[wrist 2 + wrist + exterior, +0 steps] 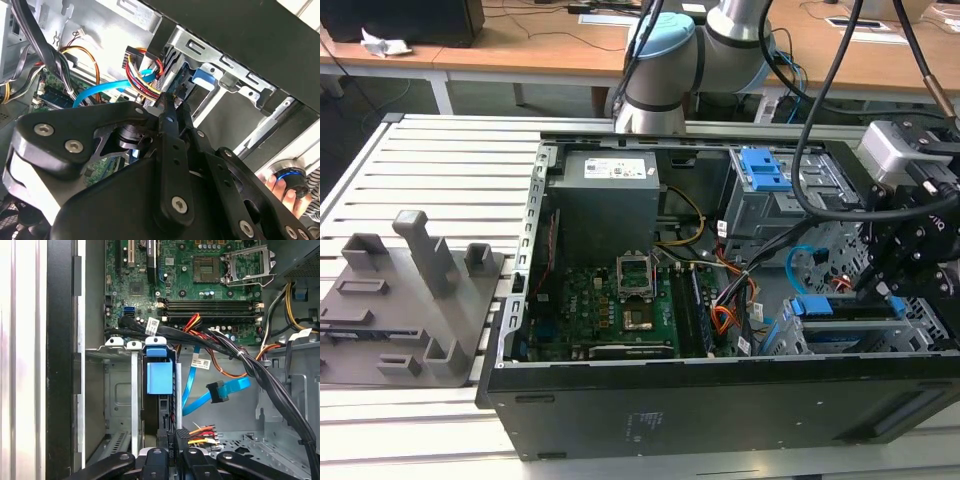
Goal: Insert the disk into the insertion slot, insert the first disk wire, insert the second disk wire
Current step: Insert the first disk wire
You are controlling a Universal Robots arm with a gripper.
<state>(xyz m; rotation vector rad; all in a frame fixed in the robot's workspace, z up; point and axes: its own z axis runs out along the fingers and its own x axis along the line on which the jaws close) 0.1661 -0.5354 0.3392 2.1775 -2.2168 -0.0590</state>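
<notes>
The disk (pixel 159 379) sits in the slot (pixel 117 390), its blue carrier showing between the grey rails. In the exterior view this bay lies at about 4 o'clock from the motherboard (pixel 620 300), in the open case (pixel 720 400) on the table (pixel 420 170).

The gripper (pixel 173 452) is pressed together on the black plug (pixel 171 439) of the first wire (pixel 202 431), right at the disk's rear edge. Whether the plug is in its socket I cannot tell.

This wire looks light and easy to carry. The thin red and orange strands are soft and a little springy, so they will tug the plug sideways but give no grip of their own. The plug body is the only stiff part and the right place to hold, on its flat sides, square to the socket. It is probably keyed and its thin plastic fragile, so a tilted push risks damage.

The second wire (pixel 234 387) lies loose beside the disk, at about 11 o'clock from it in the exterior view, and its dark plug (pixel 218 391) is not plugged in. It looks glossy and slippery, and stiff enough to keep its loop, so the plug is the place to hold it.
</notes>
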